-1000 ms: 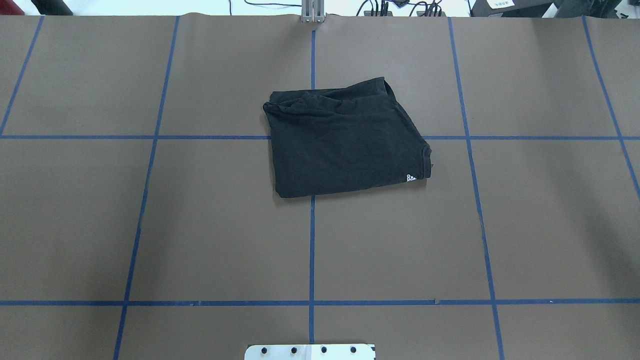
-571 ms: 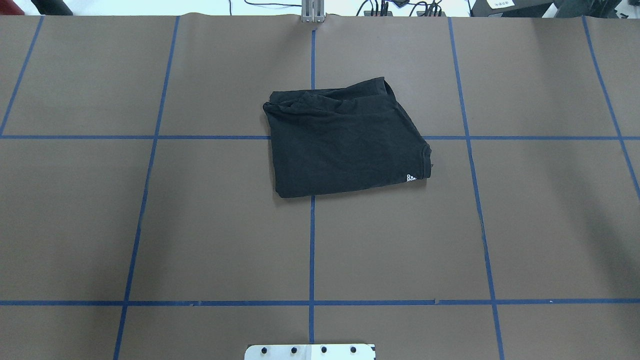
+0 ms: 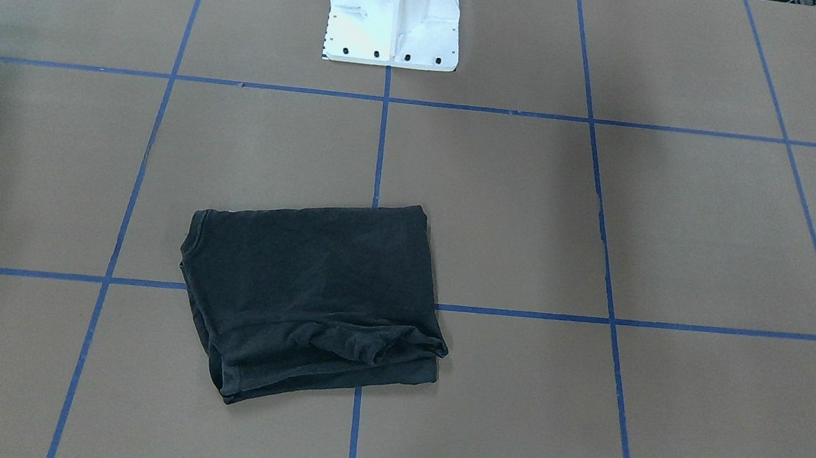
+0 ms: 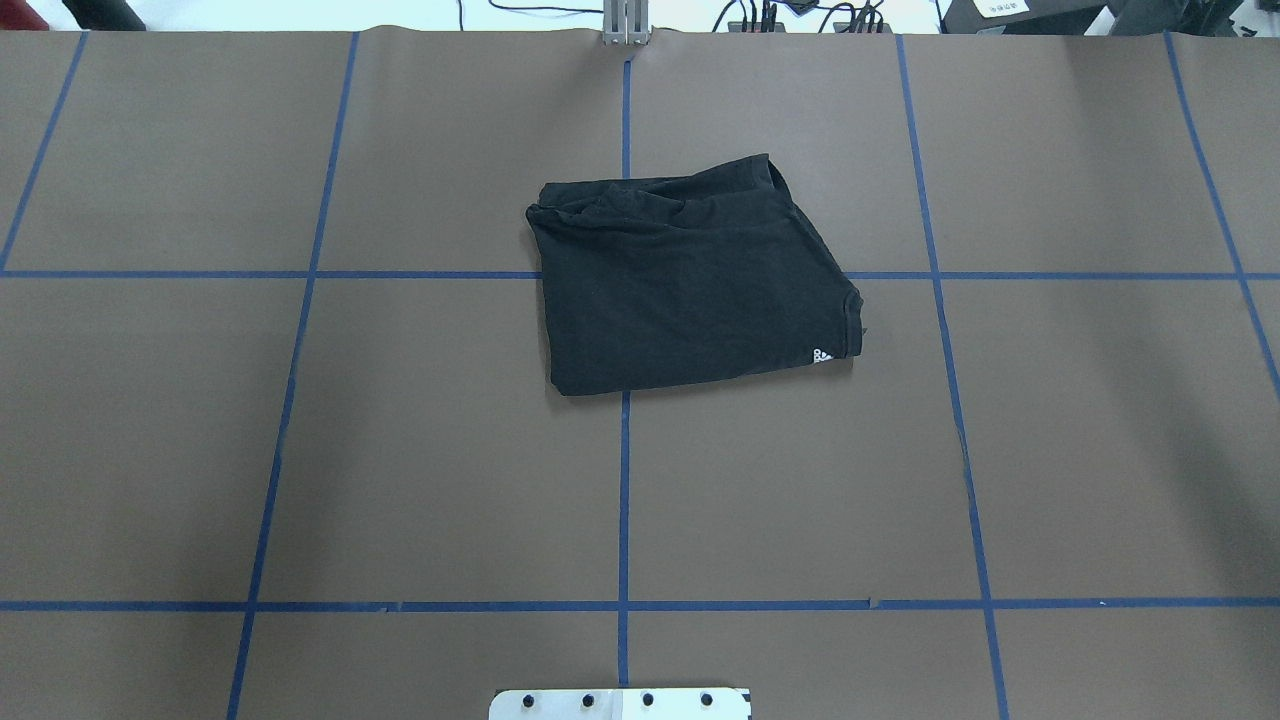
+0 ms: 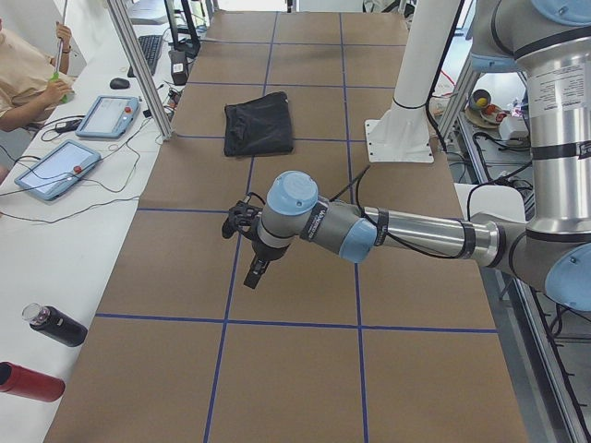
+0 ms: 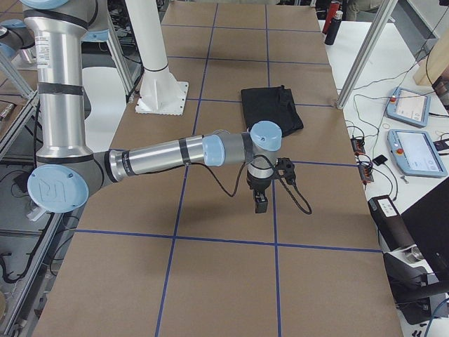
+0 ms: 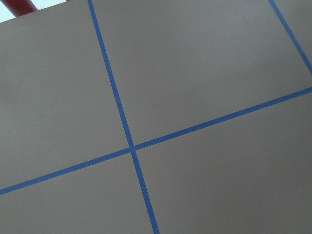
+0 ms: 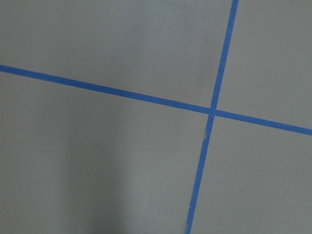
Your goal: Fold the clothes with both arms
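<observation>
The clothes are one black T-shirt [image 4: 690, 285] folded into a rough rectangle near the table's middle, plain side up, with a small white logo at one corner. It also shows in the front-facing view [image 3: 309, 287] and both side views [image 5: 259, 123] [image 6: 270, 107]. Neither arm appears in the overhead or front-facing view. My left gripper [image 5: 256, 274] hangs above the table well off to the left of the shirt. My right gripper [image 6: 260, 203] hangs well off to its right. I cannot tell whether either is open or shut. Both wrist views show brown table with blue tape lines.
The white pedestal [image 3: 394, 12] stands at the robot's edge of the table. A side bench holds control tablets [image 5: 55, 166] and bottles [image 5: 55, 325], and a person [image 5: 23, 78] sits there. An aluminium post [image 5: 138, 65] rises at the table's far edge.
</observation>
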`<action>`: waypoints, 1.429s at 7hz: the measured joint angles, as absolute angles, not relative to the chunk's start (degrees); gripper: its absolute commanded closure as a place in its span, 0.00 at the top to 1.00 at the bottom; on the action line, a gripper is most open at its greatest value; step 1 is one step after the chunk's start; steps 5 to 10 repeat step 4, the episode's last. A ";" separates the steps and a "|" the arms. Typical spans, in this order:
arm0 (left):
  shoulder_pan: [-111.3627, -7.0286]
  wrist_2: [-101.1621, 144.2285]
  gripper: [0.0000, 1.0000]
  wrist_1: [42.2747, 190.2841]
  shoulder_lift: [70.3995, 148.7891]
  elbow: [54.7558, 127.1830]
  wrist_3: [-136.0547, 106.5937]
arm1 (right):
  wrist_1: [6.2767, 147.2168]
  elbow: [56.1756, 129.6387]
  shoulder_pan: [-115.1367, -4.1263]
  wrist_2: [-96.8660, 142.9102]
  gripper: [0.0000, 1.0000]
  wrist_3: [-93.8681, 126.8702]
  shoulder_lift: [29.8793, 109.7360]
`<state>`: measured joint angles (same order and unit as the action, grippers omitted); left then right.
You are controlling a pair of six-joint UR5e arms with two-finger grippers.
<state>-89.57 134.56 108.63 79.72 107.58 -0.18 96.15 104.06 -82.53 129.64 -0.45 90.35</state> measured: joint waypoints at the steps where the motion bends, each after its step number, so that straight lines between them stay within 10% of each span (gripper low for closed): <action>1: -89.57 134.56 1.00 108.63 79.72 107.58 -0.18 | 96.15 104.06 -82.53 129.64 1.00 -0.44 90.35; 10: -89.63 135.08 1.00 108.63 79.72 107.58 -0.18 | 96.15 104.07 -82.53 129.60 1.00 -0.44 90.35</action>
